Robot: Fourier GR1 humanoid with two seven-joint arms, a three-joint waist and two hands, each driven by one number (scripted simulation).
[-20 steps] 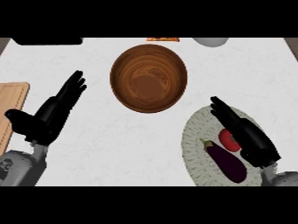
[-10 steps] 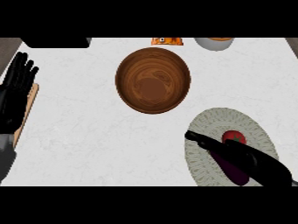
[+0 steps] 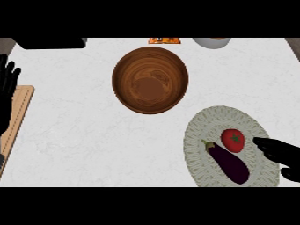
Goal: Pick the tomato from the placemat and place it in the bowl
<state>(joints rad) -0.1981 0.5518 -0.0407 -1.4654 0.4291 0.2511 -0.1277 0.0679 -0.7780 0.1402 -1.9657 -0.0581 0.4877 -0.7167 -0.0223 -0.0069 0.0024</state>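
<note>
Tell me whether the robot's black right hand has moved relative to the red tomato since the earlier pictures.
Yes. The right hand has drawn back toward the view's lower right: it covered the purple eggplant before, and now lies just right of the red tomato.

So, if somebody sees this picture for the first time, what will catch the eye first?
Probably the large wooden bowl at the counter's middle, empty. Next, the red tomato beside a dark eggplant on the round placemat at lower right, with the black right hand just beside the tomato.

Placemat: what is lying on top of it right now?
On the placemat lie the tomato and an eggplant. The right hand covers its right edge, so anything there is hidden.
</note>
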